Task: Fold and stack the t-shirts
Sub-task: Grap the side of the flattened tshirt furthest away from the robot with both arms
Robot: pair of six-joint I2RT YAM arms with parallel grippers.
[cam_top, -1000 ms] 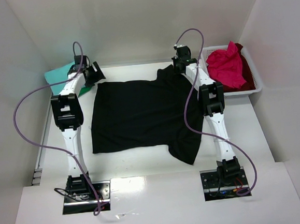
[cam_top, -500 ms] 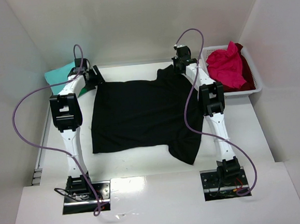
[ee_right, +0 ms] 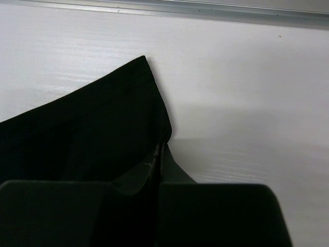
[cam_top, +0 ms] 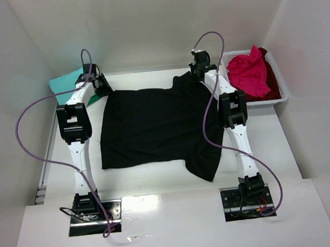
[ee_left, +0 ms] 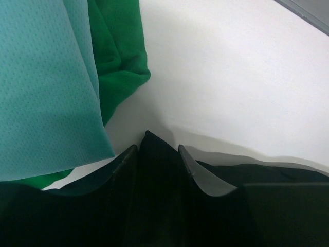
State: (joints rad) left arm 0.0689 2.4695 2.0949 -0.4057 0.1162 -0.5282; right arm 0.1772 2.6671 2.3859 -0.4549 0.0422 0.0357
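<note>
Site: a flat white bench (cam_top: 146, 181) between pale walls.

1. A plain black cloth t-shirt (cam_top: 154, 127) lies spread across the middle of the top view. It is mostly flat, with one sleeve trailing toward the lower right. Its two upper corners reach the two tools.

2. A small white plastic lattice basket (cam_top: 283, 88) stands at the upper right, close beside the black shirt. It holds a crumpled pink-red cloth shirt (cam_top: 248, 71) lying over a dark red cloth shirt (cam_top: 272, 86).

3. A teal cloth shirt (cam_top: 64, 83) sits at the upper left on a green cloth shirt (ee_left: 115, 67), just beside the left tool.

4. The left tool (cam_top: 100, 85) is at the black shirt's upper-left corner. In the wrist view its fingers (ee_left: 198, 175) stand narrowly apart, and a raised peak of black cloth fills the gap between them, and the tool is closing on the cloth.

5. The right tool (cam_top: 197, 69) is at the upper-right corner. Its fingers (ee_right: 136, 177) are pressed together on the shirt's hem edge.
</note>
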